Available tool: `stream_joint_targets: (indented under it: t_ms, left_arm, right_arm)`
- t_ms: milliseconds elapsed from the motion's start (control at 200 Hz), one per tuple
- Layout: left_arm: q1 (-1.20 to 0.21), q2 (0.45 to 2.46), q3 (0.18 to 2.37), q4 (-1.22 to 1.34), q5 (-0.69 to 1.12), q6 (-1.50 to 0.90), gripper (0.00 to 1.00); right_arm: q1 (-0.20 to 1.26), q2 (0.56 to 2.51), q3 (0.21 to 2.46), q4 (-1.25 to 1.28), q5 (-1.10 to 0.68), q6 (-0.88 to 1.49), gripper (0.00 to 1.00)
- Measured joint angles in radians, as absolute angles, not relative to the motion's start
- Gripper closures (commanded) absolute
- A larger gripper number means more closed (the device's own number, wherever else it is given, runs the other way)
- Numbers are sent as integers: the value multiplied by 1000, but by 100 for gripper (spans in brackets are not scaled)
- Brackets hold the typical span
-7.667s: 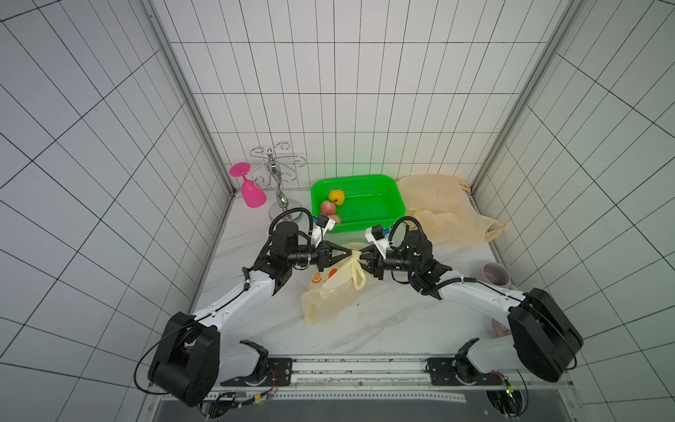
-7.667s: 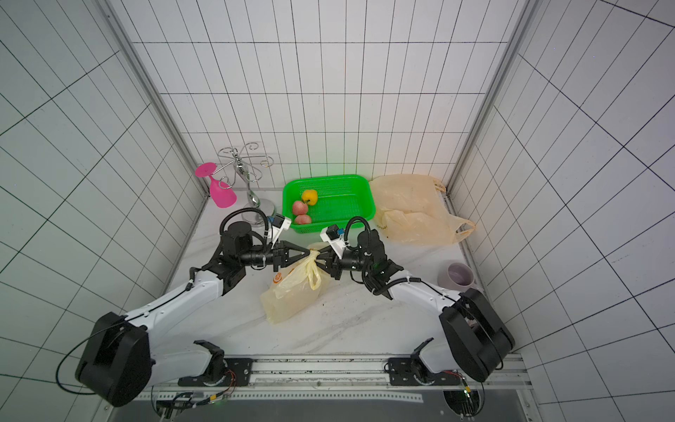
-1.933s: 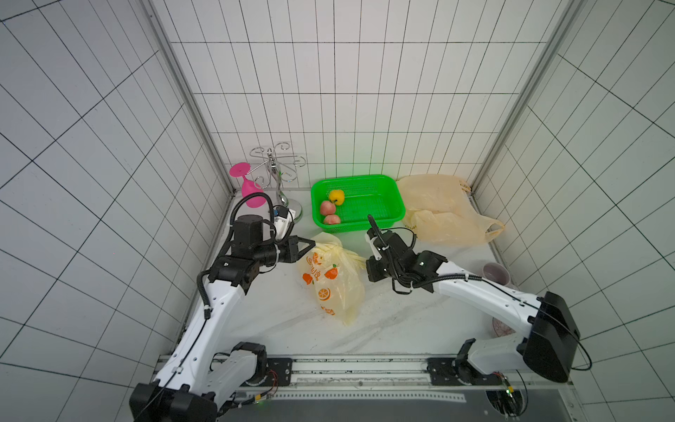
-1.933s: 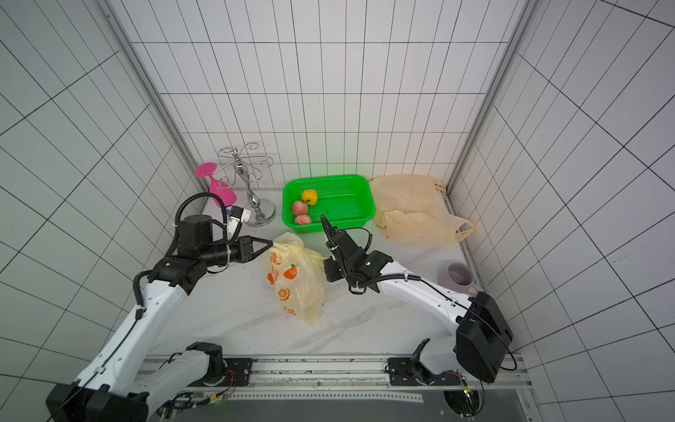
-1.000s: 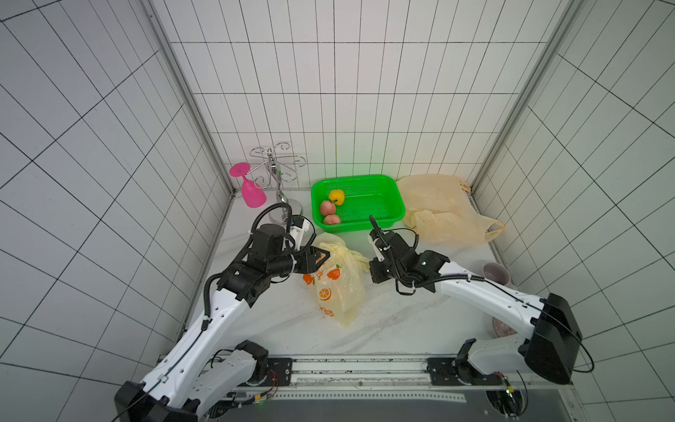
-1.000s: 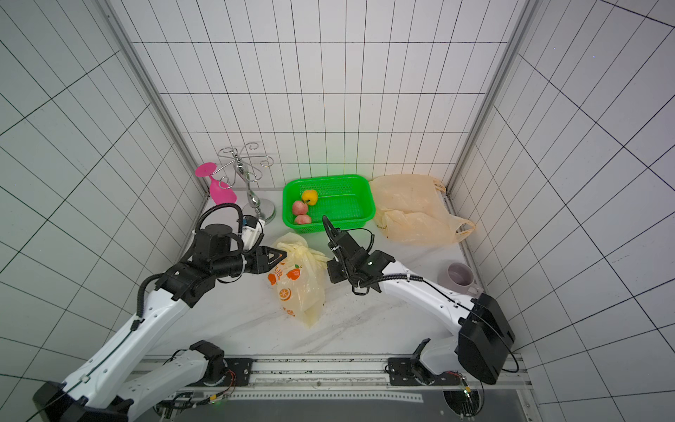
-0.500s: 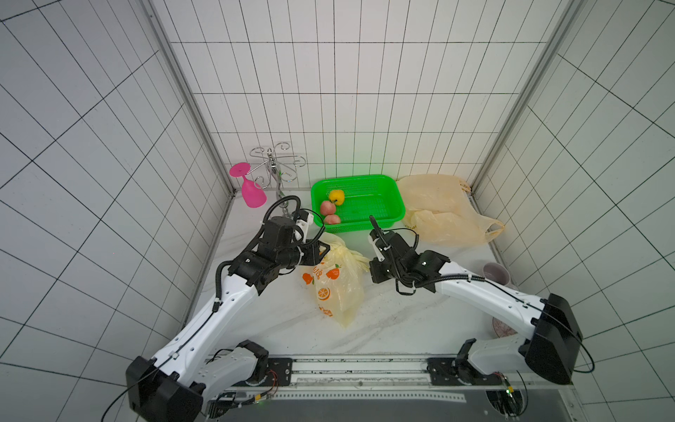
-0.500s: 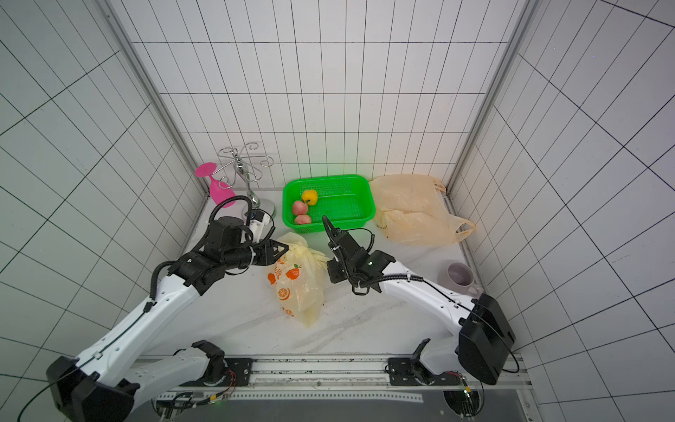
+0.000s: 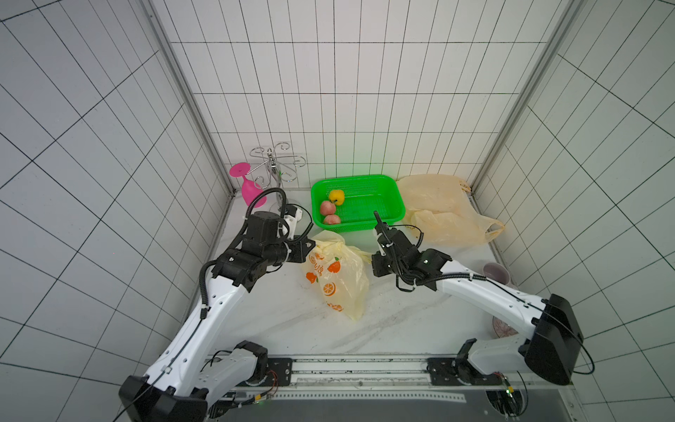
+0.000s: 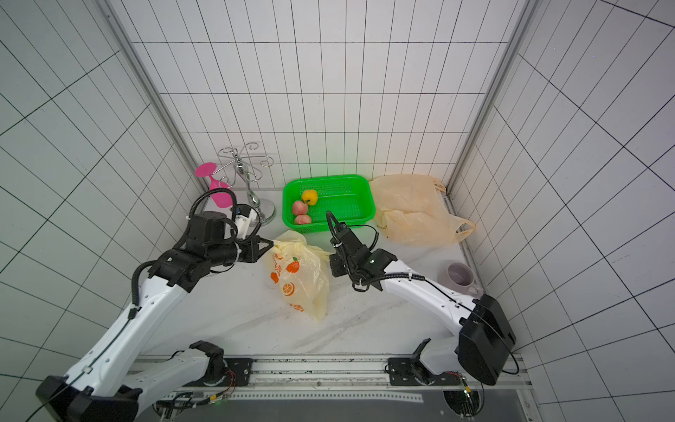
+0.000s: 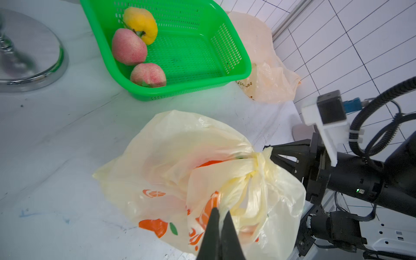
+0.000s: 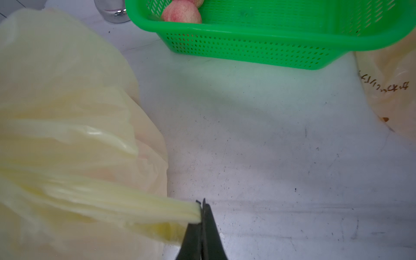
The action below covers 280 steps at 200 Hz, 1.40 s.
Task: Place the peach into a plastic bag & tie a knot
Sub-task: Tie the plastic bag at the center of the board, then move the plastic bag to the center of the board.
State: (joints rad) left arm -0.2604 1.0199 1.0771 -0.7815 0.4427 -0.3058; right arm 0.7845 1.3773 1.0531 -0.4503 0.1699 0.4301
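**Knot being drawn tight on the bag in front of the basket**

The printed plastic bag (image 9: 334, 277) is hanging over the table (image 9: 292, 321) just in front of the green basket (image 9: 387, 190), on its robot-facing side, and its handles (image 11: 231, 195) are being held crossed over its mouth. One is being pinched by the fully closed left gripper (image 11: 220, 213), in front of the basket end where the spare peaches (image 9: 327, 207) are lying. The other, bunched into a strip, is being clamped by the fully closed right gripper (image 12: 202, 209), in front of the basket's opposite end. The peach cannot be picked out through the film and is only judged to be inside. Tying is judged to be the step in hand. Next, an even outward pull is being called for, so that the twist (image 11: 256, 165) is cinched without the bag being dragged against the basket.
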Motion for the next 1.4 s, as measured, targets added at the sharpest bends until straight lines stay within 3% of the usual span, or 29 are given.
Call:
stream_joint_targets:
  t_ms: [415, 895, 1010, 1070, 1154, 1339, 1399]
  left_arm:
    - [-146, 997, 870, -759, 469, -282, 100]
    - [-15, 1025, 783, -729, 506, -279, 100]
    - [10, 1033, 799, -736, 480, -290, 70]
    - [28, 1032, 833, -747, 447, -296, 59]
    - [36, 1028, 912, -767, 399, -281, 48]
    - [31, 996, 1126, -788, 282, -270, 38]
    - [21, 994, 1180, -777, 261, -266, 24]
  right_arm:
    - [741, 1493, 1037, -528, 310, 441, 100]
    - [683, 1491, 1022, -545, 218, 448, 100]
    - [746, 1488, 1024, -552, 186, 470, 100]
    - [786, 1495, 1024, -550, 162, 494, 100]
    - [823, 1530, 1028, -517, 115, 529, 100]
    - [876, 1704, 1128, -437, -7, 609, 100]
    - [900, 1776, 1200, -416, -43, 630, 100]
